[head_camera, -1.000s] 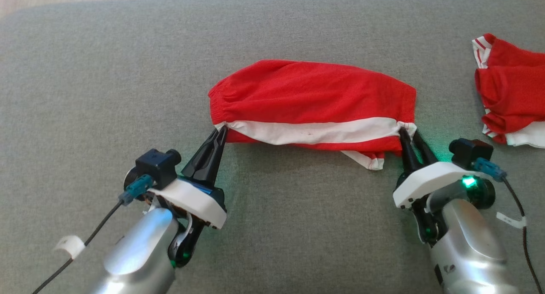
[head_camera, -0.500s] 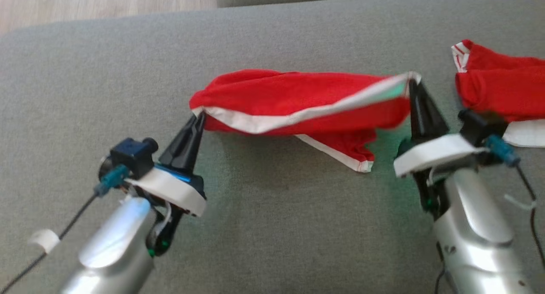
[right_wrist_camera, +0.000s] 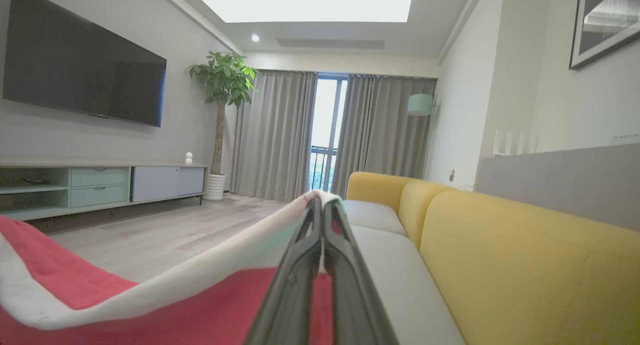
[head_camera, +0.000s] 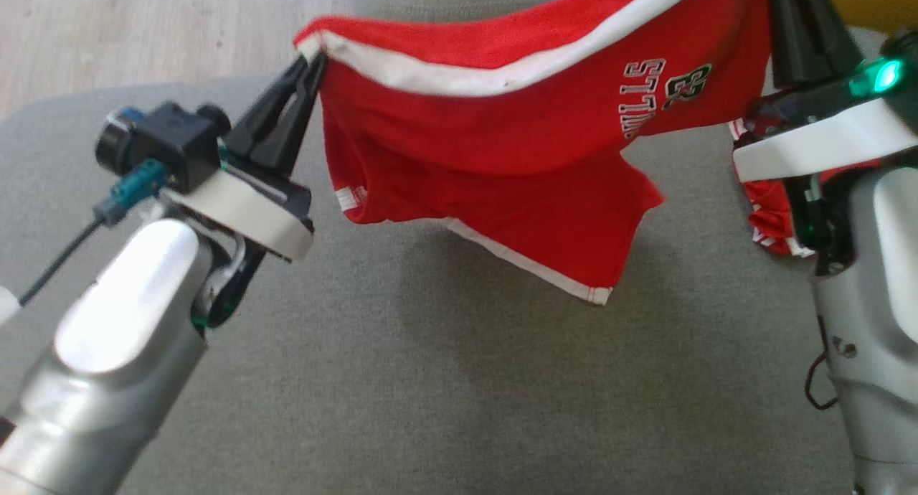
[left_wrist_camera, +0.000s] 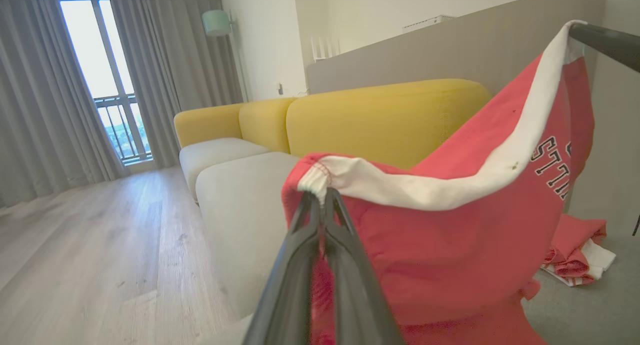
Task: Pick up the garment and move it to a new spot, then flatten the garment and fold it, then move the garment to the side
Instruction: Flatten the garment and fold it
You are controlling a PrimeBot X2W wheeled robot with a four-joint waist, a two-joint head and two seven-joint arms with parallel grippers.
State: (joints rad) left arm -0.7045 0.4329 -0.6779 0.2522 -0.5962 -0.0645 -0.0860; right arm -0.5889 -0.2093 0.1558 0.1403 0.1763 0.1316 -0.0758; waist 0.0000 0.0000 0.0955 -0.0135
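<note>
I am holding the garment [head_camera: 502, 143] in the air between both arms, stretched out by the white band down its side. My left gripper [head_camera: 313, 61] is pinching one end of that band with its fingers pressed together on the cloth; in the left wrist view the gathered corner is sitting right at the tips of the left gripper [left_wrist_camera: 320, 200]. My right gripper [head_camera: 789, 7] is clamping the other end, higher in the head view, so the band is sloping up from left to right. In the right wrist view the jaws of the right gripper [right_wrist_camera: 322, 207] are closed tight on the white edge, and the red cloth [right_wrist_camera: 75, 285] is sagging away to the lower left.

The body of the garment is hanging below the band over the grey cushion [head_camera: 430, 380], with dark lettering [head_camera: 638, 100] facing me. Its lowest hem corner appears to be hanging just clear of the cushion, though from above I cannot be sure.

A second red garment [head_camera: 767, 215] is lying crumpled on the cushion beside my right arm. A yellow sofa [left_wrist_camera: 380, 120] is standing beyond, and a wooden floor [head_camera: 143, 29] is showing past the cushion's far edge.
</note>
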